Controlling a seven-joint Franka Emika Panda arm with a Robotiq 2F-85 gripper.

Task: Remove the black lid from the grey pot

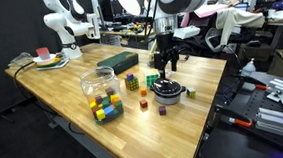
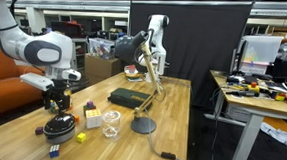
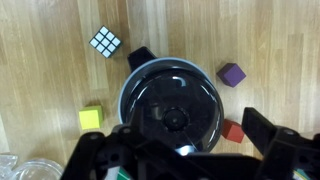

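Gripper (image 3: 182, 150) hangs wide open and empty above the black lid (image 3: 175, 100), a glossy round disc seated flat on the grey pot (image 3: 122, 98), knob pointing up.

Both exterior views look obliquely down across the wooden table (image 1: 62, 90) from different sides, mid-distance, sharing the grey pot (image 1: 170, 95) (image 2: 58, 137). The wrist view looks straight down, close, onto the black lid (image 3: 175, 100).

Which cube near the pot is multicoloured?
The puzzle cube, upper left in the wrist view, with gridded faces; yellow cube, purple cube and red cube are plain.
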